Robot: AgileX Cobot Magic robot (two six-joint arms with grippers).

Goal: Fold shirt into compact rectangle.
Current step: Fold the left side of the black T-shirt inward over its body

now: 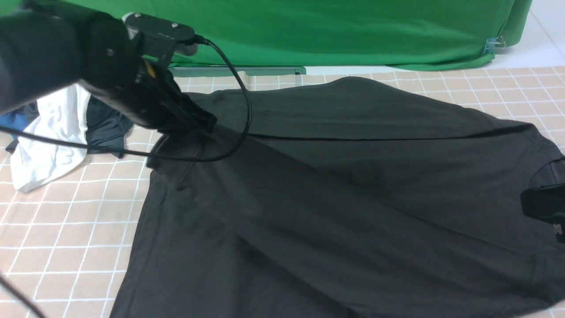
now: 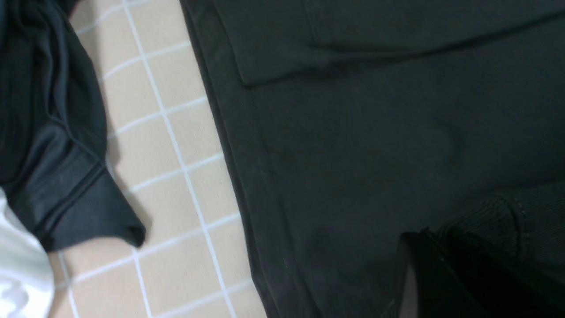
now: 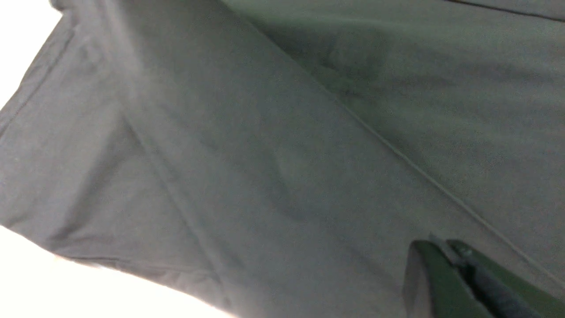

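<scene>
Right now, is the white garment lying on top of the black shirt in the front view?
No, the white garment lies to the left of the black shirt, with bare checked cloth between them.

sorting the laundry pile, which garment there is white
The white garment on the robot's left, lying between blue cloth and a dark garment.
</scene>
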